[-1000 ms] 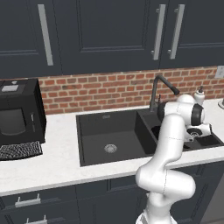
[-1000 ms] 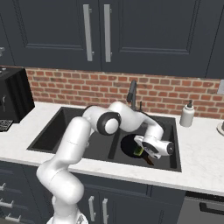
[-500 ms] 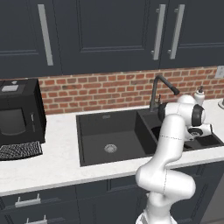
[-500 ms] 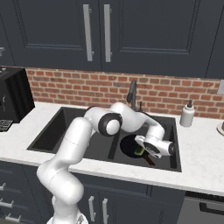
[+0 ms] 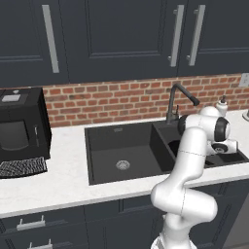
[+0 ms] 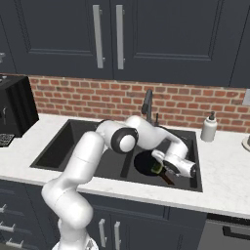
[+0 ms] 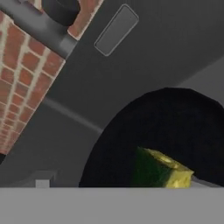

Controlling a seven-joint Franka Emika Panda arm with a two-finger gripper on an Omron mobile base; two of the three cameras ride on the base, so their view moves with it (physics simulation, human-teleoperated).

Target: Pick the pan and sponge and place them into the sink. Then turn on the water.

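Sponge (image 7: 162, 171) sits in the black pan (image 6: 146, 163), down in the small right side of the sink (image 6: 78, 132). Tool (image 6: 168, 171) hangs just above, w/ nothing held; can't tell how wide. Next, I think: faucet (image 6: 148, 102), up behind the tool at the back wall.

Lighting: even, diffuse, source not evident; no glare. Shadows: soft, faint, inside the matte black double-basin sink (image 5: 121, 146). Sharpness: base views clear; hand view soft and blurred, the green-and-yellow rectangular sponge (image 7: 159, 170) fuzzy-edged. Edge distortion: not noticeable.
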